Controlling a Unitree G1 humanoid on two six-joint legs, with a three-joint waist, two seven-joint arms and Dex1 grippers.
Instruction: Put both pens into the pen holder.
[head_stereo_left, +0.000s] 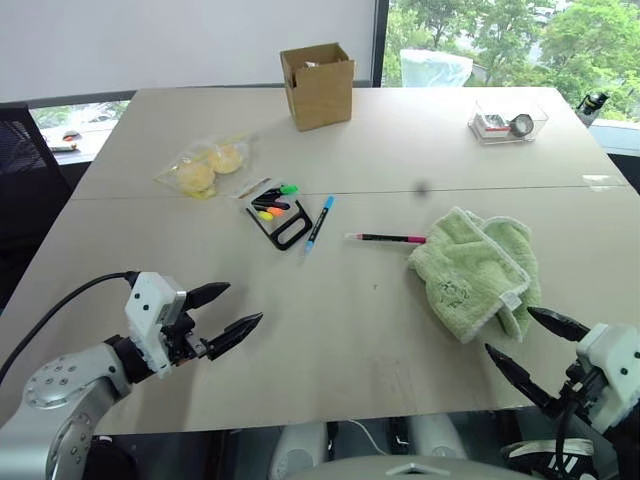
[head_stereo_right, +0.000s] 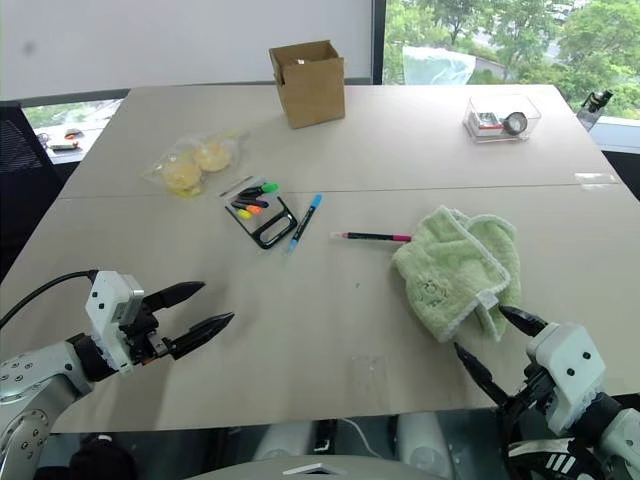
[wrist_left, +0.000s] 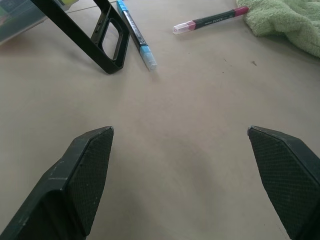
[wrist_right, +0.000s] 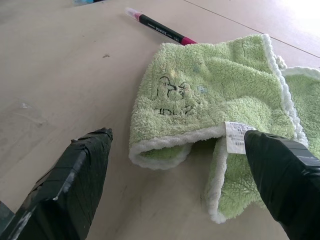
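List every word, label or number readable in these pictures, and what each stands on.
None can be read.
Black pen with pink ends: white print on the barrel, too small.
Green fleece towel: dark stitched marking and a white tag, both illegible.
Light blue pen: print blurred.

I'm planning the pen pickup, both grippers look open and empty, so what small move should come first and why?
Probably reach the left gripper forward toward the light blue pen. It lies flat beside the pen holder, nearer that arm, and both pens remain on the table.
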